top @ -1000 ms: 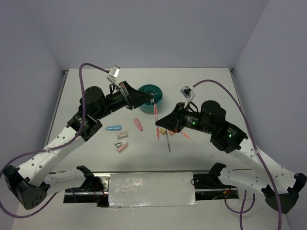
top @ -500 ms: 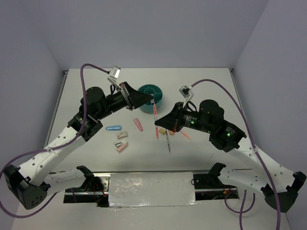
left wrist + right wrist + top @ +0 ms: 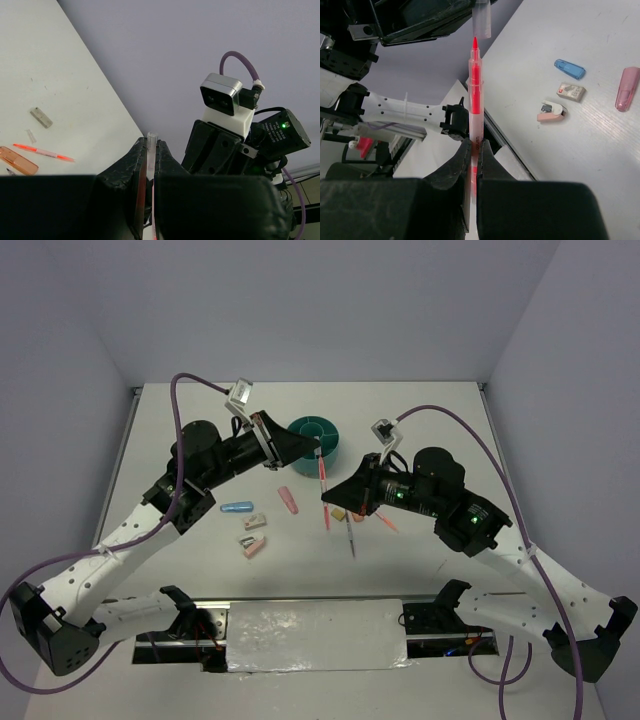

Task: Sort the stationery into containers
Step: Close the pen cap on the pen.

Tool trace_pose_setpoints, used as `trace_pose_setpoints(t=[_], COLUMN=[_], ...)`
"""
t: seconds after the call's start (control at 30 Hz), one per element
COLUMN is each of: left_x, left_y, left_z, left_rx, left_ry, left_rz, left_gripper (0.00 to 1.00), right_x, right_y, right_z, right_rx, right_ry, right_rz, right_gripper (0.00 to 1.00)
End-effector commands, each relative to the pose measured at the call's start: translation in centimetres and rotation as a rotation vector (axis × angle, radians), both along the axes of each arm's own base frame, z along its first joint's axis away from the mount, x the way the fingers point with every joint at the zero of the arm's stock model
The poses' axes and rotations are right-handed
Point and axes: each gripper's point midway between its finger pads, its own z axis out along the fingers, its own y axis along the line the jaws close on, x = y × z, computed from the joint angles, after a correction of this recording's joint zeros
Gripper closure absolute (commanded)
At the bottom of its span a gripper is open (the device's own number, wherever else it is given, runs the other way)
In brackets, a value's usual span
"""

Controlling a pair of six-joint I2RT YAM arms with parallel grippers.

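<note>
Over the table (image 3: pixel 430 420), from the top, we see the left gripper (image 3: pixel 318 451) and right gripper (image 3: pixel 329 498) meet just beside the tub (image 3: pixel 333 445), a pen (image 3: pixel 322 480) between them. At the left wrist, its jaws pinch a clear cap (image 3: pixel 151 140). At the right wrist, narrow jaws clamp the pen, its red tip just under the cap.

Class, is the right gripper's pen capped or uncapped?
Uncapped: the pen shows a bare red tip; the left gripper holds the clear cap beyond it.
</note>
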Motion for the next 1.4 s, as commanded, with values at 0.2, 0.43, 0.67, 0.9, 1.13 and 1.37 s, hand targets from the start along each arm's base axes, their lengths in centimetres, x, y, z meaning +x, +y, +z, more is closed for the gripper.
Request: trace_pose_setpoints(t=[0.2,0.43,0.67,0.9,1.13,1.37], left_x=[0.4,0.6,0.8,0.9,0.7,0.6], left_y=[0.3,0.6,0.8,0.7,0.5,0.7], left_z=[2.1,2.4,2.7,2.8,2.6,2.0], left_rx=[-0.023,-0.023,-0.010,-0.004,-0.010,0.007], left_ry=[-0.059,-0.063,-0.071,-0.071,-0.068,-0.065], left_rz=[0.024,0.044,0.064,0.062,0.047,0.052], left_gripper=[1.00,1.00,1.00,1.00,1.00,1.00], right_x=[-0.1,0.0,0.2,0.4,0.5,0.6], right_y=[0.3,0.3,0.3,0.6,0.5,0.3], right_z=[1.9,1.4,1.2,0.9,1.1,1.2], right_rx=[0.035,0.025,0.021,0.005,-0.001,0.000], right_ry=[-0.043,-0.034,-0.028,-0.014,-0.019,-0.022], right_rz=[0.020,0.014,0.007,0.009,-0.001,-0.008], right_gripper=[1.00,1.00,1.00,1.00,1.00,1.00])
